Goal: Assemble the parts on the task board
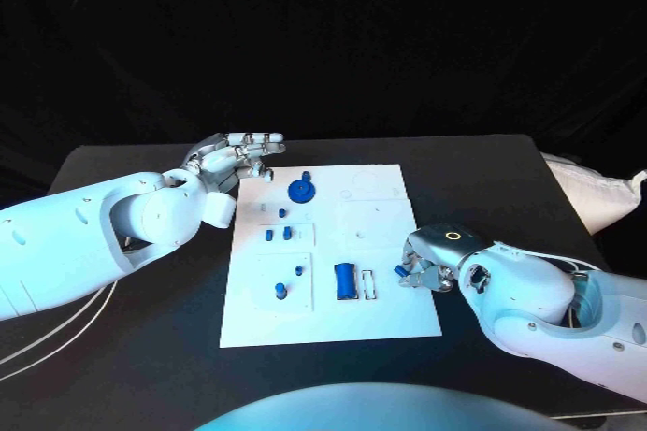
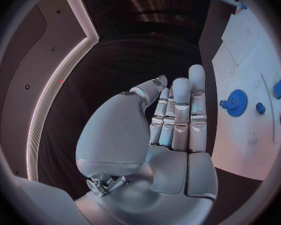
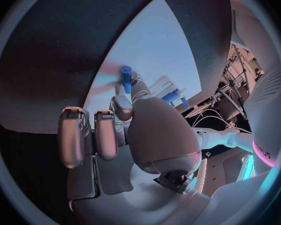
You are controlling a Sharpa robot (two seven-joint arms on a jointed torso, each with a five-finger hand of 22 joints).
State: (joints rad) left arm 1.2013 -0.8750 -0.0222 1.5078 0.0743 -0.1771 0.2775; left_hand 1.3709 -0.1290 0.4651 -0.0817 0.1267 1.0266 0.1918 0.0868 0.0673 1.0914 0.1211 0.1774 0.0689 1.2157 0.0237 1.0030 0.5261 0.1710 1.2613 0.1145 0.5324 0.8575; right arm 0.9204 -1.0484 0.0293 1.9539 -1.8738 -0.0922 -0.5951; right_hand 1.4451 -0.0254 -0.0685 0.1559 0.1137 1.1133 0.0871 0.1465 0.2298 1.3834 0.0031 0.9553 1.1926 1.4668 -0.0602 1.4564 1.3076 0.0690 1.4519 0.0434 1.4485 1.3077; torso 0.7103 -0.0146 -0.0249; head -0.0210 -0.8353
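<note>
The white task board (image 1: 378,221) lies mid-table. A blue gear (image 1: 302,190) sits near its far left corner, with small blue pegs (image 1: 278,233) and a longer blue piece (image 1: 345,280) further down the board. My left hand (image 1: 243,153) hovers just off the board's far left corner, fingers straight and holding nothing; its wrist view shows the hand (image 2: 172,125) beside the gear (image 2: 235,103). My right hand (image 1: 424,263) is at the board's right edge. Its fingertips pinch a small blue peg (image 3: 126,77) over the board (image 3: 153,40).
A white bag (image 1: 600,193) lies at the table's right edge. Black table (image 1: 135,356) surrounds the board on all sides. Two more small blue pegs (image 1: 280,289) stand in the board's lower left panel.
</note>
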